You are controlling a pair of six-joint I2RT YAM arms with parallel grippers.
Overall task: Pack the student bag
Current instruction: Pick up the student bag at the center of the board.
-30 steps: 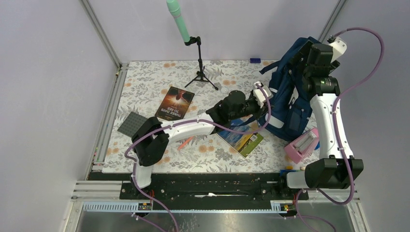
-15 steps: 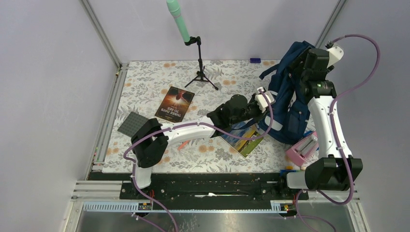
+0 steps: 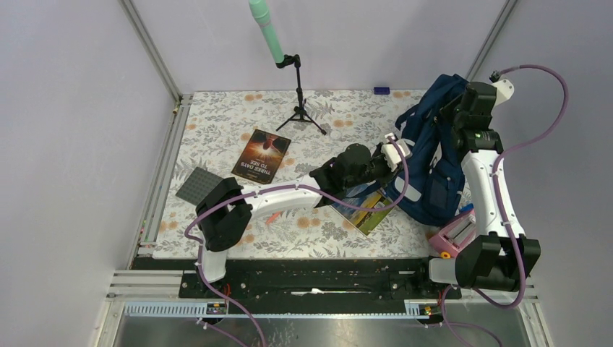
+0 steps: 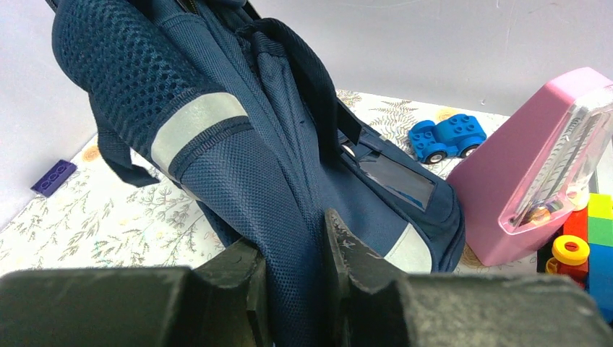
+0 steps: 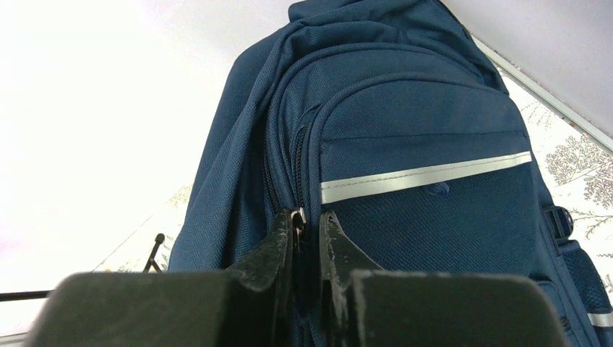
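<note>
The student bag, navy with grey reflective strips, stands upright at the right of the floral mat. My left gripper reaches in from the left and is shut on a fold of the bag's mesh side fabric, which fills the gap between its fingers. My right gripper is at the bag's top, and in the right wrist view its narrow jaws pinch the zipper pull beside the front pocket with the reflective strip.
A pink case and a blue toy car lie right of the bag, with coloured bricks. A colourful book lies under the left arm. A dark book, grey baseplate and tripod are on the left.
My right gripper went from wide open to shut on the zipper pull. The bag has shifted slightly towards me, and the right arm moved down a little.
</note>
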